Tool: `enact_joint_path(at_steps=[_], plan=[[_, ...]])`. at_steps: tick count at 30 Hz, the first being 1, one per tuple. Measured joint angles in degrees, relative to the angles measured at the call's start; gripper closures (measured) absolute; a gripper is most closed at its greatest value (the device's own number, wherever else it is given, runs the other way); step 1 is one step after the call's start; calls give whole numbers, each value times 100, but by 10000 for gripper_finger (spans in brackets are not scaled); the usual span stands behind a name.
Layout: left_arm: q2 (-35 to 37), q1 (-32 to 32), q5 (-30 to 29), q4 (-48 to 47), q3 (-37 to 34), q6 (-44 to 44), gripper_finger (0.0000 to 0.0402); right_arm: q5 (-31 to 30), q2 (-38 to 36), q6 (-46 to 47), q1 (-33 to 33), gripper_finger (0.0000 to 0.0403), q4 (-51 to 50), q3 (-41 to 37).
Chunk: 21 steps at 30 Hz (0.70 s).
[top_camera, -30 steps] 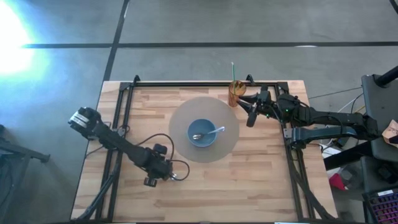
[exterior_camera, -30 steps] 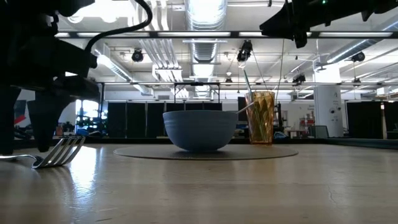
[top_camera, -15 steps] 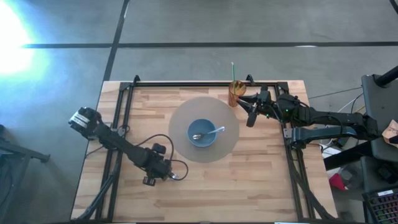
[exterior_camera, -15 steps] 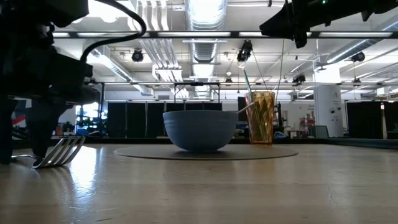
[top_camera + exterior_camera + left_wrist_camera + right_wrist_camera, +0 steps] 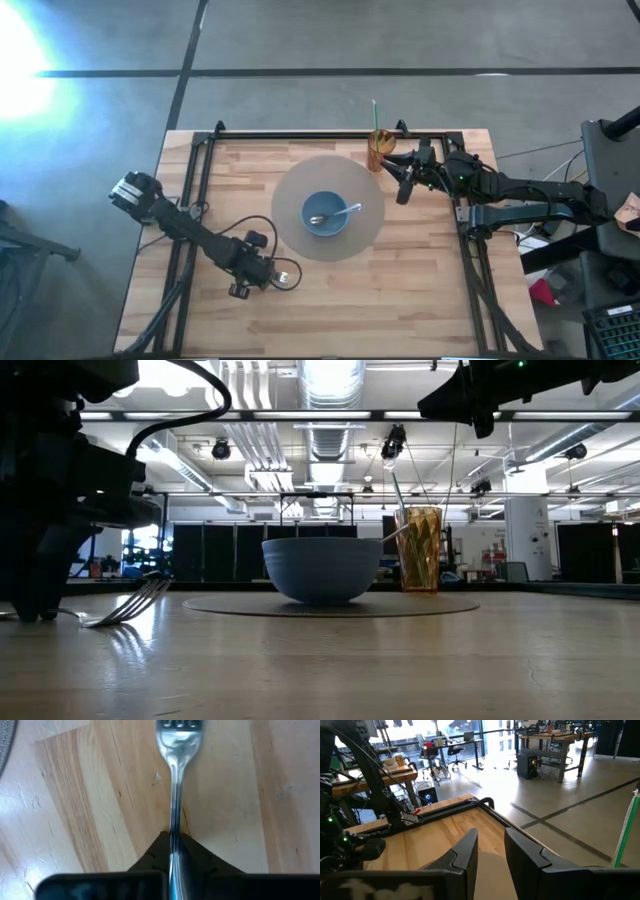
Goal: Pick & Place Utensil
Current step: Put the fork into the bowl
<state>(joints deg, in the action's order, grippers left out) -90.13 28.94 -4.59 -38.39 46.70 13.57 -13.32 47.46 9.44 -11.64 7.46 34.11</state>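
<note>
My left gripper [image 5: 174, 851] is pinched shut on the handle of a fork [image 5: 176, 780], low at the wooden table [image 5: 420, 290], about seven o'clock from the blue bowl [image 5: 325, 213]. The fork's tines point away from my fingers and hover just above the wood. The bowl sits on a round grey mat [image 5: 290, 190] and holds a spoon [image 5: 336, 214]. My right gripper [image 5: 491, 851] hangs above the table at two o'clock from the bowl, just beside an amber cup [image 5: 380, 149], its fingers slightly apart and holding nothing.
</note>
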Motion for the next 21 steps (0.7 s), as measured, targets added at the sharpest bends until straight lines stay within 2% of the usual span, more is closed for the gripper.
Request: enact_joint_path(at_steps=[3,9,14,21], plan=[[5,1,1,-2,-2,-6,392,3,0,83,0,315,2,0],[38,-1,3,-1,-11,-6,385,35,0,104,18,324,1,0],[26,-7,-22,-164,124,-59,395,84,0,109,148,330,2,-2],[26,-6,-405,-362,424,-382,388,207,0,322,410,324,9,-2]])
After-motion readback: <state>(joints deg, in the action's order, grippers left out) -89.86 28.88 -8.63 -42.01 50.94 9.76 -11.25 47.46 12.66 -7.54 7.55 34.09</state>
